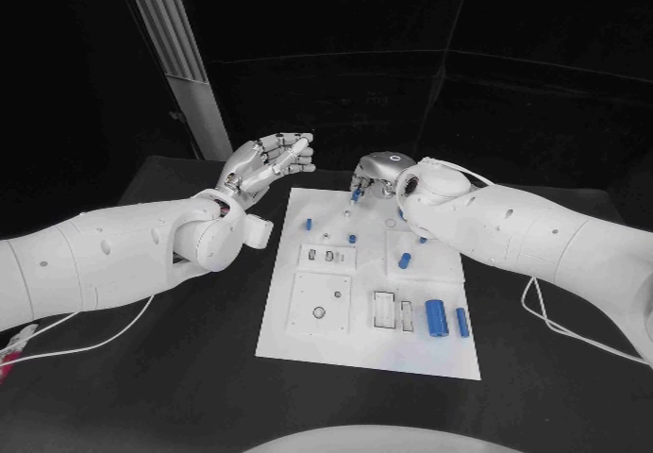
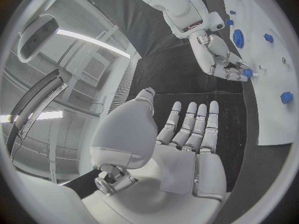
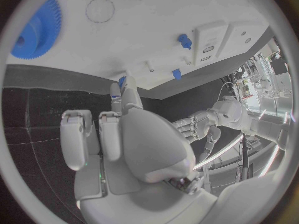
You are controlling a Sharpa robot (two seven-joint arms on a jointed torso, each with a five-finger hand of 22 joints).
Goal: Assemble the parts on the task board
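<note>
The white task board [image 1: 367, 326] lies in the middle of the black table. My right hand [image 1: 378, 175] hovers over the board's far edge and pinches a small blue part [image 1: 357, 194] at its fingertips; the same part [image 3: 122, 80] shows just above the board [image 3: 162, 30] in the right wrist view, and again [image 2: 247, 73] in the left wrist view. My left hand [image 1: 267, 160] is raised beside the board's far left corner, fingers straight and apart [image 2: 190, 129], holding nothing. A blue gear [image 3: 36, 30] sits on the board near the right hand.
Two blue cylinders [image 1: 436, 318] [image 1: 462, 322] lie at the board's near right, and small blue pieces [image 1: 308, 225] [image 1: 407, 258] stand further up. A pale metal post [image 1: 184, 75] rises at the back left. Cables [image 1: 82, 340] trail on the table by each arm.
</note>
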